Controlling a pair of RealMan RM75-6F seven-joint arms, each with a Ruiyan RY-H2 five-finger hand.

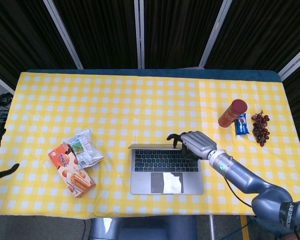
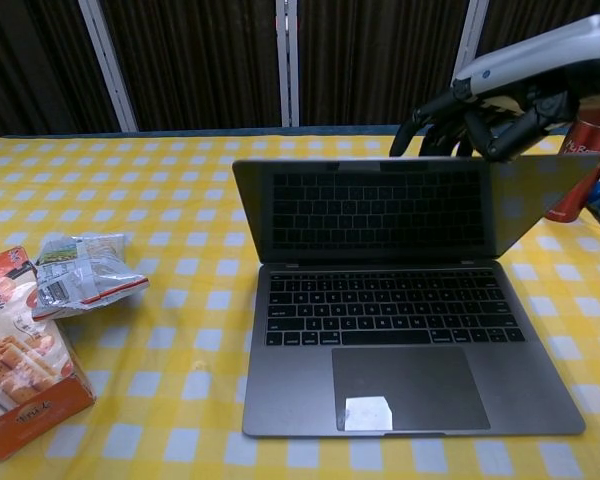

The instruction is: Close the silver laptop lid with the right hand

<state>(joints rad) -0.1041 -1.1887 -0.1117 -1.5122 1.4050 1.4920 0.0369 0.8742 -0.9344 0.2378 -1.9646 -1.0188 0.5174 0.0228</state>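
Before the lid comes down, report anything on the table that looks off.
A small white patch, perhaps paper or glare, shows on the trackpad of the silver laptop; if loose, it would be shut inside. The right hand presses the tilted lid's top edge. The snack box and packet lie askew but harmless.

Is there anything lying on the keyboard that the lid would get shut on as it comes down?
Nothing visible does. The right hand rests on the top edge of the silver laptop lid, which is tilted partway down, and the keyboard and trackpad below it are bare.
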